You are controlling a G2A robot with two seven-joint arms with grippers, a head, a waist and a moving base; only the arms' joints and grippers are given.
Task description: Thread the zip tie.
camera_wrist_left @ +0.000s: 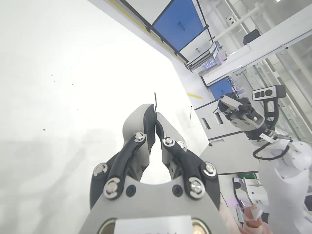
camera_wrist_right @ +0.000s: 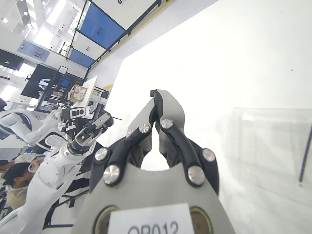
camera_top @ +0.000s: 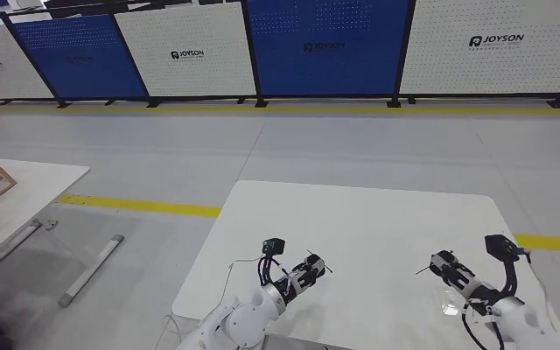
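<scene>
Two grips: L gripper [camera_wrist_left: 155, 113] and R gripper [camera_wrist_right: 154, 105] sit near the front edge of the table [camera_top: 376, 219], well apart from each other.
Clear holder [camera_wrist_right: 268, 142]: flat on the table just beside the R arm, w/ a spare dark strip [camera_wrist_right: 306, 154] lying in it.
R gripper: fingers fully closed, pinching a black tie end [camera_wrist_right: 153, 93] that pokes just past the tips. It looks blocky, prob. the head.
L gripper: fingers fully closed on the zip tie [camera_wrist_left: 155, 101], w/ a short thin tip sticking out beyond the pads.
One tie or two: cannot tell.
Step in hand: bring tip to head. Judged early, nothing threaded yet.
How to do it well: hold both pinches firm (a thin strip will likely twist if loosened). Turn the wrists so the tip points straight at the slot, then close the gap slowly. The short exposed tip should be stiff enough to aim.
Table beyond: white surface running out ahead of the grippers.
Backdrop: blue and white panels [camera_top: 328, 44] across the floor.
</scene>
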